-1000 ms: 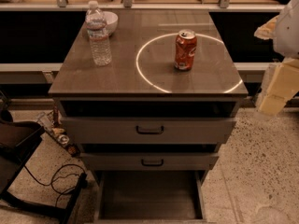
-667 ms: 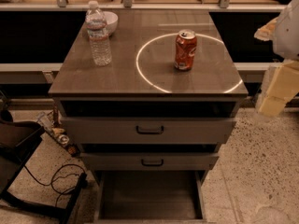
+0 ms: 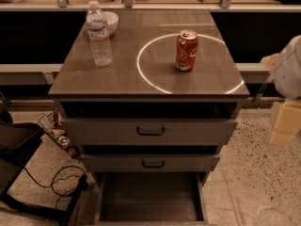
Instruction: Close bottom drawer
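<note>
Camera view: the bottom drawer [image 3: 150,197] is seen pulled out, low and near under the desk [image 3: 117,74], and the claw [image 3: 285,121] is held at the right, how open cannot be told, so the drawer front should be pushed straight back slowly.

We find our gripper [image 3: 286,121] at three o'clock above bare floor [image 3: 254,182] right of the pulled-out bottom drawer [image 3: 150,197], while a cable [image 3: 63,180] and a dark frame [image 3: 19,149] crowd eight o'clock.
</note>
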Robot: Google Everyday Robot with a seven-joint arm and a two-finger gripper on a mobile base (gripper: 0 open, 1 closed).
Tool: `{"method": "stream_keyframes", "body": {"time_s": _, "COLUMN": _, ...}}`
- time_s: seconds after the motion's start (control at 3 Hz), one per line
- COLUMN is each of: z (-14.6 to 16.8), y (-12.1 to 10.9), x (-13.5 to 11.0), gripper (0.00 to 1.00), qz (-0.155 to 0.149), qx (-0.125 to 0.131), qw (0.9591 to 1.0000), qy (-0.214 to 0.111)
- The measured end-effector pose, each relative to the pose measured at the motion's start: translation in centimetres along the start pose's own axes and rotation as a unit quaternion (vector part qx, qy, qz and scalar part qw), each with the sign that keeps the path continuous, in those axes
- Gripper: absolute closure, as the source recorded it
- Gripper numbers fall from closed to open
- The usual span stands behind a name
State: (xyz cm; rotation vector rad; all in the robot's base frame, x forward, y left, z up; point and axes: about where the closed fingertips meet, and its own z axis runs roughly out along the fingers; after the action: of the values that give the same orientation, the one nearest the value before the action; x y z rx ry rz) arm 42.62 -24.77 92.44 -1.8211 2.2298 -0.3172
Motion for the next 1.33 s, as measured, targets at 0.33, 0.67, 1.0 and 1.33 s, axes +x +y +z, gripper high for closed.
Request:
{"method": "stream_keyframes", "body": {"time_s": 0.33, "z": 4.8, "y": 1.7, "x": 3.8, "gripper": 0.0, "qz": -0.049, "qx": -0.002, "qw": 0.998, "qy": 0.041}}
{"method": "stream_keyframes", "body": {"time_s": 0.67, "z": 8.7, "y": 3.1, "x": 6.7, "gripper": 0.0, "qz": -0.069, "qx": -0.012, "qw": 0.9962, "qy": 0.051}}
{"method": "stream_keyframes", "body": {"time_s": 1.0, "z": 12.4, "y": 5.2, "x": 8.6, "gripper": 0.0, "qz": -0.073, "qx": -0.026, "qw": 0.9963, "qy": 0.037}}
{"method": "stream_keyframes", "body": {"time_s": 1.33, "z": 12.4, "y": 5.2, "x": 8.6, "gripper": 0.0, "qz": -0.073, "qx": -0.026, "qw": 0.9963, "qy": 0.037}}
